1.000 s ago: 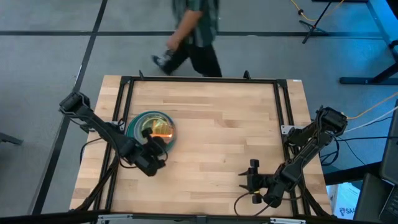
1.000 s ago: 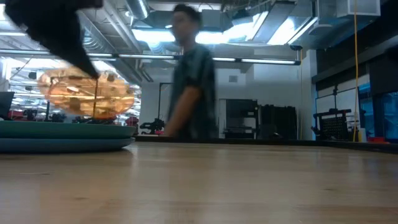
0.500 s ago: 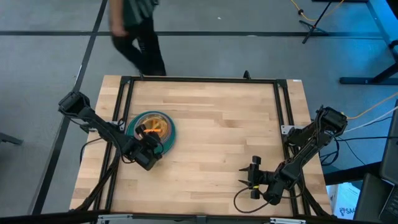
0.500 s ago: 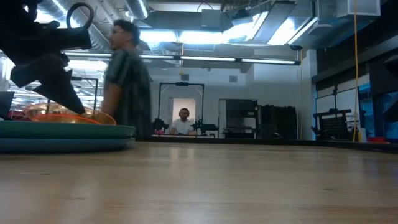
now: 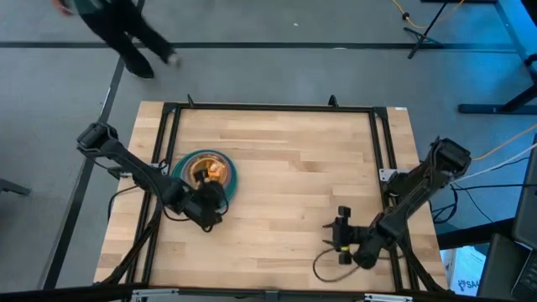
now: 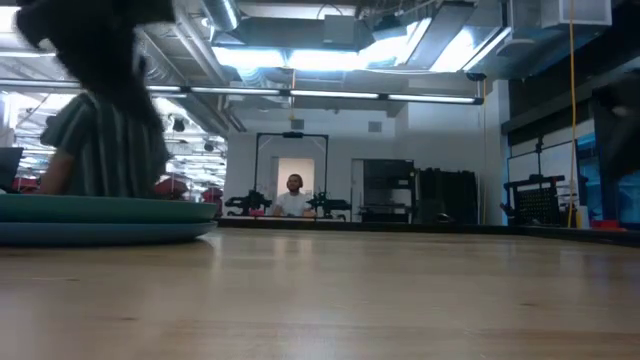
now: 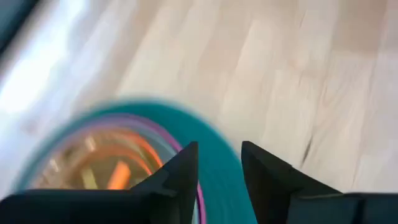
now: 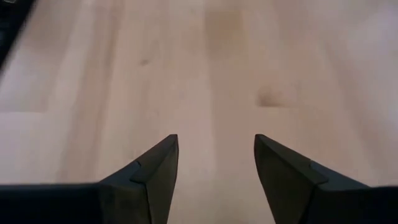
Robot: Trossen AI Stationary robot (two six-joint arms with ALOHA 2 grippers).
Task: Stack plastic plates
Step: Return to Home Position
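The plastic plates [image 5: 204,173] sit in one stack on the left half of the wooden table [image 5: 302,159], with a see-through orange plate [image 5: 210,169] on top and a wide teal plate [image 5: 232,178] showing as a rim around it. From table height the stack [image 6: 100,215] reads as a low teal-and-blue slab at the left edge, lying flat on the wood.

The left gripper [image 5: 210,200] hovers over the near right edge of the stack. In its wrist view the left gripper [image 7: 217,149] has its two dark fingers [image 7: 180,171] a little apart with nothing between them; the teal rim [image 7: 155,111] and the orange plate [image 7: 118,158] lie below. A dark blur at the top left of the low view is probably this arm [image 6: 90,40].

The right gripper [image 5: 337,237] waits above bare wood near the table's front right, well apart from the stack, its jaws spread wide and empty [image 8: 216,140].

Beyond the table's far left corner a person [image 5: 117,25] walks across the floor, and a striped shirt [image 6: 105,140] shows behind the stack
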